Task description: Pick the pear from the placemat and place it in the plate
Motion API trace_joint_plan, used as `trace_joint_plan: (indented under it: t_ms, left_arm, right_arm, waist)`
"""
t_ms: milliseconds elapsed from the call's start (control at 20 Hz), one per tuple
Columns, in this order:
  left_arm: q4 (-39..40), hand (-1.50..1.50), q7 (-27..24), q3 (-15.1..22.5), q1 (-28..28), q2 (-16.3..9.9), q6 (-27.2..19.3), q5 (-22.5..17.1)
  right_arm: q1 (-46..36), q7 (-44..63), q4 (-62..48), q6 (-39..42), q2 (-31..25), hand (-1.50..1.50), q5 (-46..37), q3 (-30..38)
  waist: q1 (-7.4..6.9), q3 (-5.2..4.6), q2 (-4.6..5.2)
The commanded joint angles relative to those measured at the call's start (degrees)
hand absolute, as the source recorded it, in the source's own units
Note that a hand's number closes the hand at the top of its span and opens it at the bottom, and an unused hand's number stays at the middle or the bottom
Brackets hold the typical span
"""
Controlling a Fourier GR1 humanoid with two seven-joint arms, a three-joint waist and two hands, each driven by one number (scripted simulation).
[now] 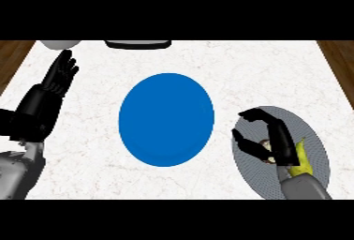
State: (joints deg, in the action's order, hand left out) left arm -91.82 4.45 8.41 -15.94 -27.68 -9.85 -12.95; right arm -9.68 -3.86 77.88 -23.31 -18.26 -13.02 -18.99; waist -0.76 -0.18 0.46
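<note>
The yellow-green pear (303,158) lies on the grey oval placemat (314,136) at the counter's right side. Most of the pear is hidden under my right hand (275,140), so only its right flank shows. That hand hovers over the mat with its fingers bent and its thumb spread apart, and a brown doughnut shows between them. I cannot see them closing round the pear. The blue plate (166,119) sits mid-counter, left of the mat, with nothing on it. My left hand (50,91) rests open at the left, fingers up.
A white rounded object (58,44) and a dark-rimmed pale object (138,44) sit at the counter's far edge. Brown wood borders the white marble top at both upper corners.
</note>
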Motion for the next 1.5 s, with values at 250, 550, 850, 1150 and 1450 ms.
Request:
trace_joint_plan:
  t_ms: [250,550,850,1150,1450]
  left_arm:
    - [0.22,0.0,0.19,-2.67,0.57,1.46,2.16,-0.3]
    - [2.38,0.0,-1.85,-5.35,1.13,-0.16,4.94,-0.27]
    - [1.27,0.0,1.03,-4.54,-0.15,0.57,4.18,-0.52]
    - [1.33,0.0,0.57,-3.73,-0.47,1.59,3.96,0.51]
    - [0.73,0.0,-0.55,-3.54,0.86,3.2,4.49,1.75]
  right_arm:
    - [7.77,-24.7,-3.25,-6.68,8.59,-1.5,7.14,6.97]
    - [8.47,3.29,17.64,-4.64,-5.36,-1.5,-4.4,5.48]
    - [8.36,26.27,17.86,6.63,-16.2,-1.5,-12.68,3.79]
    - [5.63,43.98,22.21,26.17,-23.45,-1.5,-8.35,1.38]
    - [0.1,57.42,23.75,36.74,-20.53,-1.5,-4.49,-0.43]
  waist:
    - [0.88,0.22,-0.45]
    - [1.62,-0.01,-0.7]
    - [1.66,-0.31,-0.65]
    - [0.72,-0.12,-0.42]
    - [0.42,0.12,-0.42]
